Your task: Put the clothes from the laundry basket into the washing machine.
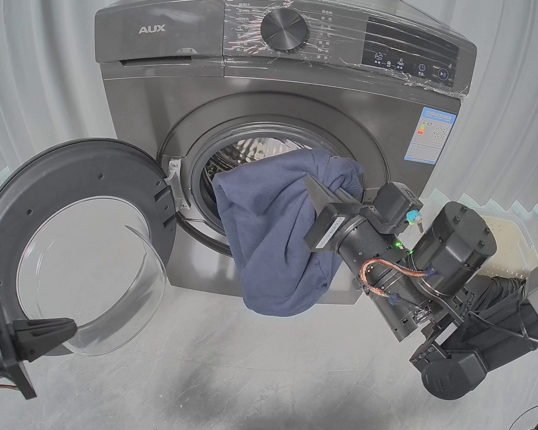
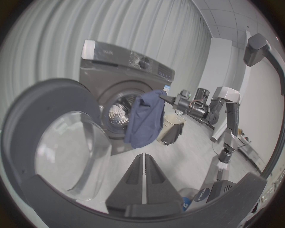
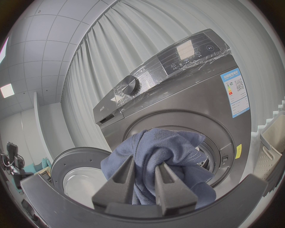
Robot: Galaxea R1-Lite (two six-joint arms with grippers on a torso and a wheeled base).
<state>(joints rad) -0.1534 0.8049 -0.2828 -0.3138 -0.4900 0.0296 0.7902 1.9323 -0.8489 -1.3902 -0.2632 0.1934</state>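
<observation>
Blue garment (image 1: 273, 238) hangs at the washing machine (image 1: 279, 95)'s mouth, clenched in your right gripper (image 3: 144, 162); your left gripper (image 2: 144, 156) sits closed.

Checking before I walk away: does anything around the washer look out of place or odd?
Nothing damaged or spilled. The blue garment hangs mostly outside the drum opening, pinched in the jaws of the right gripper; a dark garment drapes over the laundry basket rim.

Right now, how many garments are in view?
2: a blue garment in the right hand before the washing machine, a dark garment draped over the laundry basket. More may be hidden.
</observation>
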